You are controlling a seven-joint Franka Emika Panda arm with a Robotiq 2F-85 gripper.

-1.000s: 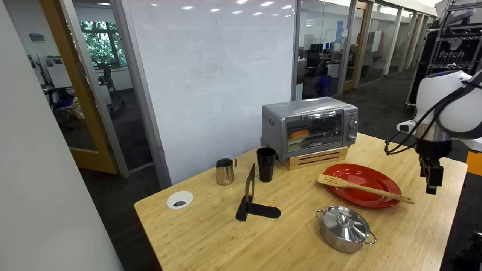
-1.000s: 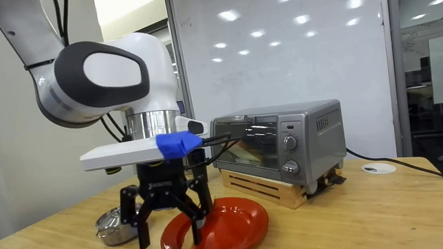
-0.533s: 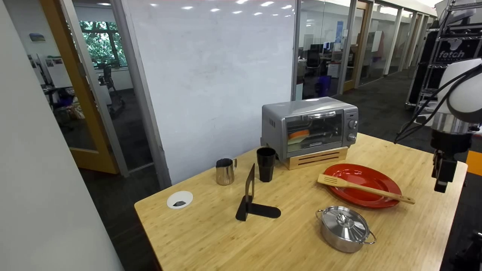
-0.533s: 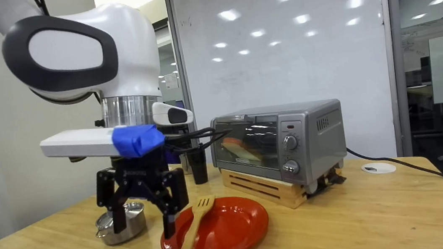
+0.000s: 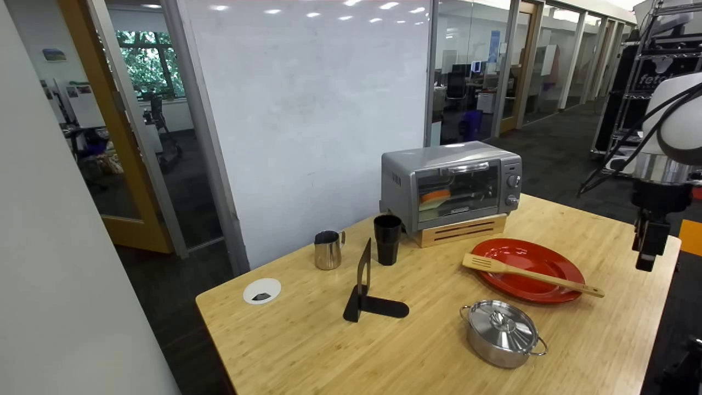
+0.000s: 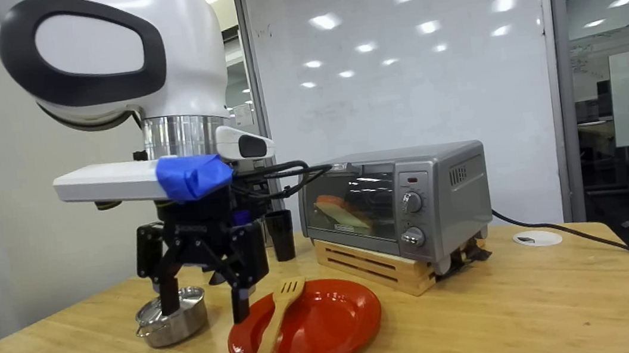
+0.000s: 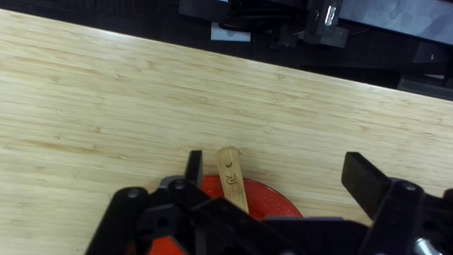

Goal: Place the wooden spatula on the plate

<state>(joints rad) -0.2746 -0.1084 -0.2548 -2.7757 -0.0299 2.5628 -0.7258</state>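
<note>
The wooden spatula (image 5: 548, 278) lies across the red plate (image 5: 526, 255), its slotted head and handle end both reaching over the rim. Both also show in an exterior view, the spatula (image 6: 269, 341) on the near left part of the plate (image 6: 338, 323). My gripper (image 6: 206, 310) is open and empty, raised above the table beside the plate, apart from the spatula. In the wrist view the handle end (image 7: 231, 177) shows below and between the spread fingers of the gripper (image 7: 274, 159), nearer the left finger. The rest of the spatula is hidden there by the gripper.
A lidded steel pot (image 5: 502, 334) stands beside the plate. A toaster oven (image 5: 452, 184) sits on a wooden stand behind it. A black cup (image 5: 388, 238), a metal pitcher (image 5: 328, 251) and a black bookend-like stand (image 5: 384, 307) are farther along the table.
My open gripper has moved sideways away from above the plate, then risen. The spatula and plate have not moved; the spatula shows fully where the gripper covered part of it.
</note>
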